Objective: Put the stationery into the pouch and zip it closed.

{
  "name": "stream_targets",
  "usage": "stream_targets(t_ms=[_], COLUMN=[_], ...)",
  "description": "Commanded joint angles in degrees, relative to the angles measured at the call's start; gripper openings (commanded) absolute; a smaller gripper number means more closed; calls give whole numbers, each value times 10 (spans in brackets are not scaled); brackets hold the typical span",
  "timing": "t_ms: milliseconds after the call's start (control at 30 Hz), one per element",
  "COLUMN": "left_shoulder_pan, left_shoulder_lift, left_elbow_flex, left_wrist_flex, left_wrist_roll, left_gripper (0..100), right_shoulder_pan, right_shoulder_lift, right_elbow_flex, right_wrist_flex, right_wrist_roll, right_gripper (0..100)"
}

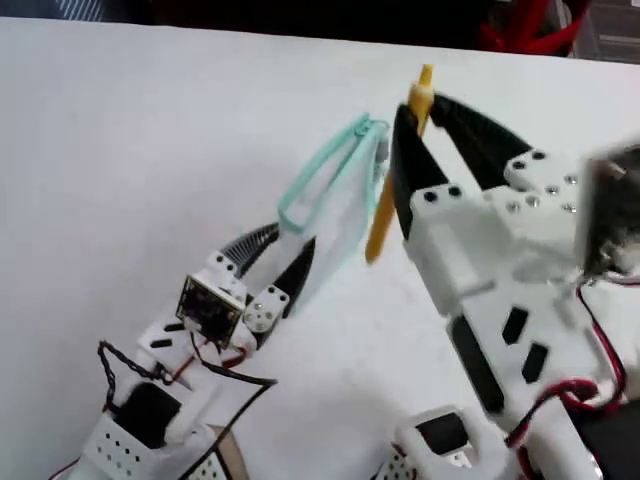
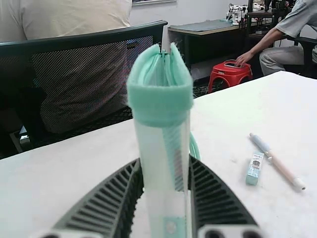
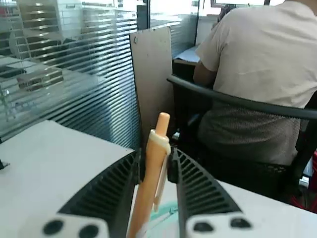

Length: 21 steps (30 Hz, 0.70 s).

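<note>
L arm sat at approx 7 o'clock on the table (image 1: 150, 120). The left gripper (image 2: 166, 166) had its fingers clamped on the lower part of the pouch (image 1: 335, 205), one on each flat side. It held the pouch clear of the tabletop w/ the mint zip edge uppermost. Prob. this was to keep the mouth up and facing the other arm for loading.

R arm sat at approx 4 o'clock. The right gripper (image 3: 156, 153) had its fingers closed on the orange pen (image 1: 383, 215), near the clip end. The pen hung steeply, lower tip down, just beside the pouch at its 3 o'clock side. It looked lined up for insertion but not yet in; the tip seemed outside the pouch wall.

Pouch contents: the zip edge looked parted, w/ a dark slit along the top in the left wrist view. Nothing could be made out inside through the translucent wall, so it was prob. empty, though not certain.

Other stationery lay on the table, apart from the pouch and near each other: a small mint eraser (image 2: 255, 168) and a pale pen (image 2: 277, 161). Neither gripper touched them. Judged early in the task: loading not done, zip not closed.
</note>
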Motion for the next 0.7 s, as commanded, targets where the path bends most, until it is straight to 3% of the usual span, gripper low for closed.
stream_targets(t_ms=[0,167,433,667], left_shoulder_pan=[-5,-7,-5,-7], left_shoulder_lift=[4,4,4,4], left_elbow_flex=[-2,-2,-2,-2], left_wrist_flex=[-3,-3,-4,-6], left_wrist_roll=[-12,-12,-12,-13], left_gripper=[128,128,128,128], right_shoulder_pan=[-17,-62,-65,-64], right_shoulder_lift=[24,71,78,81], right_elbow_flex=[11,54,114,189], right_wrist_flex=[-80,-145,-173,-315], right_wrist_roll=[2,2,5,6], right_gripper=[18,18,18,17])
